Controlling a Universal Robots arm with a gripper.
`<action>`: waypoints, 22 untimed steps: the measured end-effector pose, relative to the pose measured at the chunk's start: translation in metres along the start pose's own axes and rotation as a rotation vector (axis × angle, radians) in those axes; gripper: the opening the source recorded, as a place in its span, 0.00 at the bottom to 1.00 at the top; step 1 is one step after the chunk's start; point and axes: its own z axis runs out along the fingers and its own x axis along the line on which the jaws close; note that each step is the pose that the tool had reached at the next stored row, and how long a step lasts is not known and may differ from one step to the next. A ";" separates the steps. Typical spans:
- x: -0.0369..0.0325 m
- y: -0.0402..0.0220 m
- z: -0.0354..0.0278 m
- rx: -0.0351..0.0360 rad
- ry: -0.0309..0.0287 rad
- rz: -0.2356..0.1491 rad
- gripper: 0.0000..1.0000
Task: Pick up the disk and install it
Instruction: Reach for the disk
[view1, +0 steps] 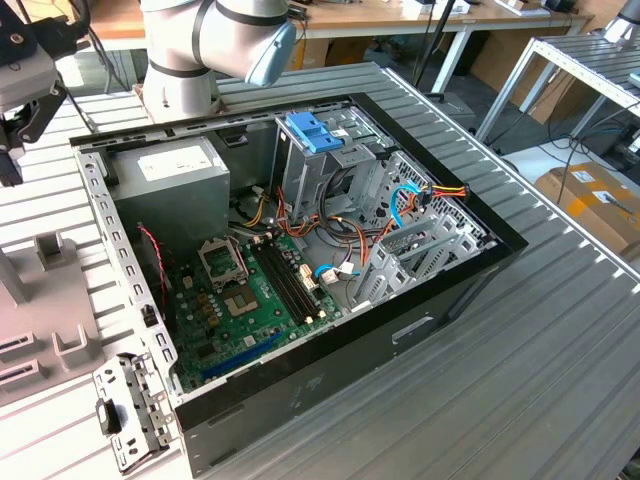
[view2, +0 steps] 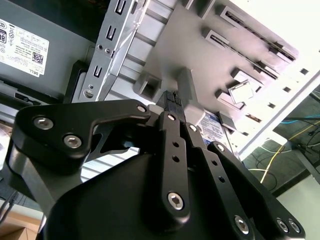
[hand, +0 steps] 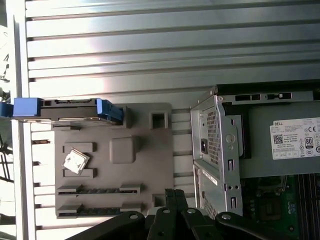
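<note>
Ribbed metal table (view1: 560, 380) carries the whole job. At the exterior view's left sits a grey parts tray (view1: 40, 330). In the first wrist view the disk (hand: 67, 110) stands on its edge in a slot at one end of that tray, its blue carrier showing at both ends, not yet picked up. A small chip (hand: 76, 161) lies on the tray nearby. The gripper (hand: 172, 194) hangs over the tray's opposite end, apart from the disk, with its fingers together and nothing between them.

Further right in the exterior view lies the open computer case (view1: 330, 345), holding a power supply (view1: 170, 175), a green motherboard (view1: 250, 300) and a metal drive cage (view1: 335, 175) topped by a blue latch (view1: 315, 130).

A clean pick likely calls for fingers spread wider than the disk's thin body, centred between its 2 blue ends, square to its flat sides, clear of the chip, then a straight lift out of the slot.
</note>
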 end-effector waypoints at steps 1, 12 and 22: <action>0.0003 0.0000 0.0000 0.0000 0.0000 0.000 0.11; 0.0061 -0.0005 0.0000 0.0000 0.0000 0.000 0.11; 0.0095 -0.0007 0.0000 0.0000 0.0000 0.000 0.11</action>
